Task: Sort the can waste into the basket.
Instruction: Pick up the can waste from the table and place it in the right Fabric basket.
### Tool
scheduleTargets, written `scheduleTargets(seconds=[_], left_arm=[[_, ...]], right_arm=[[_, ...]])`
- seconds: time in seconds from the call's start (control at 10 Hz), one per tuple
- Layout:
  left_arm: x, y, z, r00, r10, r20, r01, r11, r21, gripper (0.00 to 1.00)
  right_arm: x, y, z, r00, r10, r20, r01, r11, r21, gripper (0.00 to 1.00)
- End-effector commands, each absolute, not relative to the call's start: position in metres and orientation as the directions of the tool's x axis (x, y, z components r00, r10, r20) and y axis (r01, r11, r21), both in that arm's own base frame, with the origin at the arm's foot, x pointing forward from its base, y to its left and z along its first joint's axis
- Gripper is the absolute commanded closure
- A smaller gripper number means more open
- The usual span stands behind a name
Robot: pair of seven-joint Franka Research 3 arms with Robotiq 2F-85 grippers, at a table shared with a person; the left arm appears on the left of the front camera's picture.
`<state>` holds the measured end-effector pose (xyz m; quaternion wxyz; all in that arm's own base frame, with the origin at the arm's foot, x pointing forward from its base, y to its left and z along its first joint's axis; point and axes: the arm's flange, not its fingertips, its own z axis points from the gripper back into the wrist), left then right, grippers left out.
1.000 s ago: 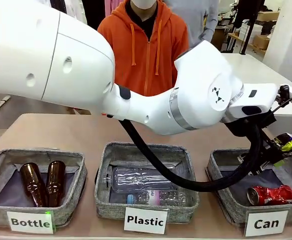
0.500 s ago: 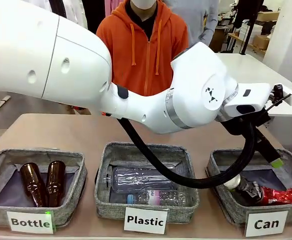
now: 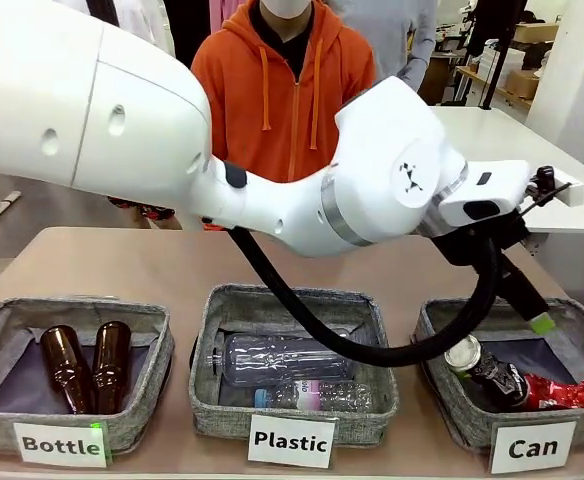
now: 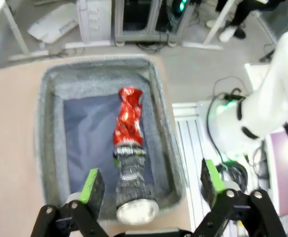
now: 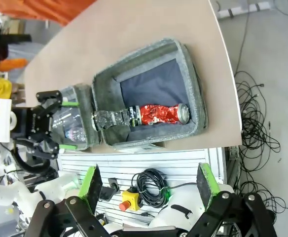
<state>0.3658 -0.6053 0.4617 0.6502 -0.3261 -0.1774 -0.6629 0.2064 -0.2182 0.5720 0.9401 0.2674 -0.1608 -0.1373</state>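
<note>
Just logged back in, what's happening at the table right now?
The left arm reaches across to the Can basket, its gripper open above it and holding nothing. Two cans lie inside, end to end: a black can and a crushed red can. The right gripper is open and empty, off past the table edge. Brown bottles and plastic bottles sit in their own baskets. A person in an orange hoodie stands across the table.

Three white cards carry readable words — "Bottle" (image 3: 60, 444) on the left basket (image 3: 2, 330), "Plastic" (image 3: 291, 441) on the middle basket (image 3: 222, 310), and "Can" (image 3: 532, 447) on the right basket (image 3: 442, 385). Print on the cans — too small to read.
</note>
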Motion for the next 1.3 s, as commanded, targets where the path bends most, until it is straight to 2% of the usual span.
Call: scheduleTargets(seconds=[0.0,0.4,0.5,0.6,0.7,0.9,1.0,1.1,1.2], left_arm=[[0.362,-0.554,0.493,0.085,-0.836,0.542,0.975,-0.042,-0.218,0.0],[0.387,-0.397,0.529,0.272,-0.789,0.551,0.946,0.114,-0.304,0.0],[0.398,-0.356,0.53,0.392,-0.753,0.528,0.904,0.211,-0.371,0.0],[0.409,-0.306,0.528,0.581,-0.665,0.469,0.8,0.363,-0.477,0.0],[0.418,-0.26,0.519,0.759,-0.547,0.353,0.629,0.476,-0.615,0.0],[0.424,-0.17,0.498,0.926,-0.281,0.253,0.365,0.493,-0.79,0.0],[0.423,-0.131,0.485,0.963,-0.107,0.247,0.269,0.413,-0.87,0.0],[0.413,-0.077,0.467,0.963,0.161,0.217,0.153,0.339,-0.928,0.0],[0.407,-0.048,0.454,0.939,0.286,0.189,0.107,0.281,-0.954,0.0]], right_arm=[[0.232,-0.201,0.572,0.93,-0.279,0.238,0.09,0.801,0.591,0.0],[0.317,-0.12,0.568,0.954,-0.098,0.282,-0.138,0.691,0.709,0.0],[0.339,-0.089,0.558,0.96,-0.051,0.275,-0.175,0.655,0.735,0.0],[0.358,-0.054,0.544,0.968,0.006,0.252,-0.205,0.603,0.771,0.0],[0.371,-0.027,0.534,0.976,0.035,0.217,-0.202,0.523,0.828,0.0],[0.395,0.006,0.513,0.99,0.076,0.119,-0.139,0.355,0.925,0.0],[0.409,0.007,0.492,0.991,0.114,0.073,-0.105,0.296,0.95,0.0],[0.416,-0.001,0.477,0.982,0.183,0.055,-0.088,0.183,0.979,0.0],[0.421,-0.011,0.469,0.987,0.151,0.051,-0.077,0.17,0.982,0.0]])
